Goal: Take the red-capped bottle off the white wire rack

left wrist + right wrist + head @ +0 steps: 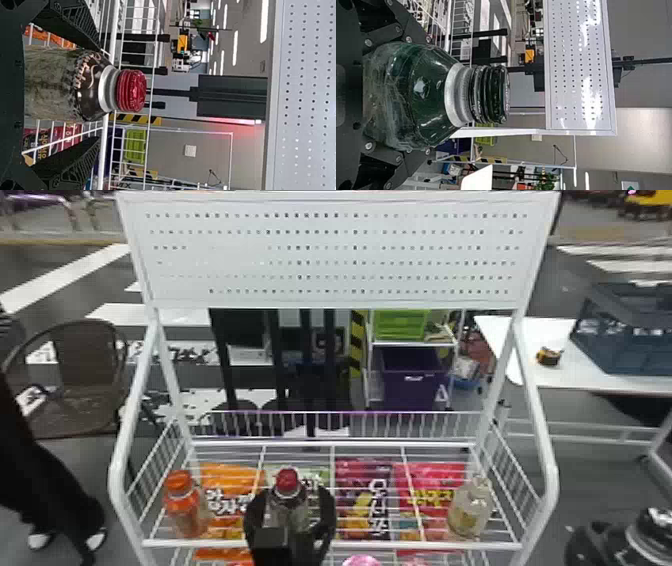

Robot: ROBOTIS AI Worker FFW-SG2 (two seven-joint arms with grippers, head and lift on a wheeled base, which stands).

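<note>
Head view: white wire rack (332, 546), biggest item, pegboard panel (330, 255) on top. White bench (530, 375) off to the right, grey-blue crate (620, 350) on it. Snack bags (362, 510) show through the shelf wires.

Left claw (98, 92) is wide, one finger each side of the red-capped bottle (287, 507). Left wrist view shows a gap on at least one side, so no firm grip yet. Step in hand, my read: close on the bottle. Do it well: centre first, bring both fingers in evenly on the body, below the dark shoulder, bottle kept upright. Check it's snug, then lift straight up past the front rail before backing out. Risk: an off-centre close tips it, or a low pull snags the rail.

Right claw (429, 95) holds a black-capped green bottle (427, 95), off the rack's right side; best kept clear.

Target bottle relative to left claw: between the fingers, upright, cap poking out past the tips. It's at the rack's front, left of middle, between orange-capped bottle (185, 510) and pale bottle (470, 510). Base hidden, can't tell contact. Smallest: red cap (132, 91), untouched.
</note>
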